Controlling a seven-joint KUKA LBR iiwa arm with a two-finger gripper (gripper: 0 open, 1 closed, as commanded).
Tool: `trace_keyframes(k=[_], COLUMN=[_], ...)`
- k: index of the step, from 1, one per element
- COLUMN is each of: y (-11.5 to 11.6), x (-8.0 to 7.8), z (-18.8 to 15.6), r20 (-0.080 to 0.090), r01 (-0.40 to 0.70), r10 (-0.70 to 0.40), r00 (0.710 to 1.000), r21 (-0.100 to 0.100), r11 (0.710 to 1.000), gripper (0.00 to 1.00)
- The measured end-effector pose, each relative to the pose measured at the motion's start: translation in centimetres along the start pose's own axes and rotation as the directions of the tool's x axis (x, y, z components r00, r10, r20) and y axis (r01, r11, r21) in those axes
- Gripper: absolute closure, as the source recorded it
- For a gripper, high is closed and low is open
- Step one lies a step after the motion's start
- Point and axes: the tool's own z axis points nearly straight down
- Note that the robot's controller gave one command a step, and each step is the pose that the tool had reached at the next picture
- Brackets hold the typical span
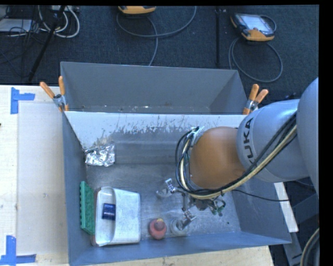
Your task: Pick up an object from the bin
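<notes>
Camera view looks down into the grey metal bin [151, 85], and the arm [281, 140] reaches in from 3 o'clock. Its orange cover [216, 156] bulges over the right half of the floor and hides whatever lies beneath it. Black and pale wrist cables [182, 156] loop round the cover on its 9 o'clock side.

Below that, at about 5 o'clock in the bin, the pincer [186, 213] is low over the floor. It's a tangle of small metal parts against scuffed grey metal, and honestly I cannot tell how wide it stands or whether it has hold of anything. Nearest thing is a small reddish round object [157, 227] at 6 o'clock on the floor, just beside the pincer on its 8 o'clock side. Whether they touch is too close to call.

Well apart, at 8 o'clock, a flat white packet [125, 218] lies with a blue block [108, 210] showing on its face. A green toothed strip [85, 207] runs along the packet's outer edge, by the bin wall. Up at 10 o'clock, a crumpled lump of silver foil [100, 155] sits alone.

The bin's far inner wall is streaked with pale scratches. Beyond it, at 12 o'clock, there's dark carpeted floor [171, 49], with loose cables [65, 21] bunched at 11 o'clock. An orange-and-black handheld unit [255, 26] lies at 1 o'clock, and a second unit [136, 8] is cut off by the top edge
</notes>
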Motion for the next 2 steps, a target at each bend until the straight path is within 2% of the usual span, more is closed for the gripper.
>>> trace_keyframes(k=[1, 2], y=[6.48, 7.18], x=[-2.6, -2.64], z=[0.01, -0.04], r20=[-0.005, -0.008], r01=[0.124, 0.133], r10=[-0.124, -0.133], r00=[0.992, 0.991], r21=[0.011, 0.002], r11=[0.992, 0.991], gripper=[0.0, 1.0])
